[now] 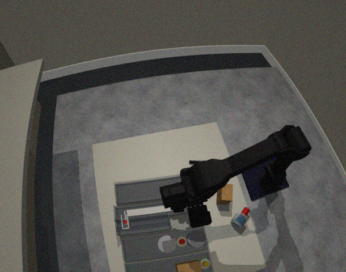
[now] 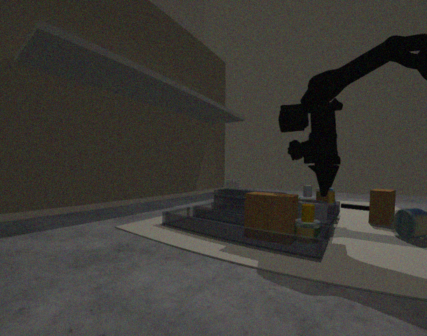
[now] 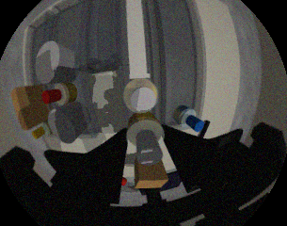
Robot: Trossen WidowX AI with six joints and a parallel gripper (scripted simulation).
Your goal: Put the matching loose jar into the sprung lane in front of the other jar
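Note:
My gripper (image 2: pixel 324 192) (image 3: pixel 143 130) points straight down at the front end of the sprung lane (image 1: pixel 146 211) (image 3: pixel 135 32) and is shut on an amber jar (image 2: pixel 330 198) (image 3: pixel 147 131) from above. In the overhead view the arm (image 1: pixel 196 216) hides that jar. Just behind it, further into the lane, stands a matching jar with a pale lid (image 2: pixel 306 190) (image 3: pixel 141 96). The tail of the pusher's white strip, with a red dot, shows at the lane's far end. I cannot tell whether the held jar rests on the lane floor.
A blue jar with a red cap (image 1: pixel 241 217) (image 2: pixel 412 222) (image 3: pixel 192 120) lies on its side on the mat, near a loose tan box (image 1: pixel 225 194) (image 2: pixel 381 208). Neighbouring lanes hold a red-lidded jar (image 1: pixel 182 241) (image 3: pixel 52 96), a yellow-lidded jar (image 1: pixel 205 263) (image 2: pixel 307 212) and a large tan box (image 2: pixel 271 215).

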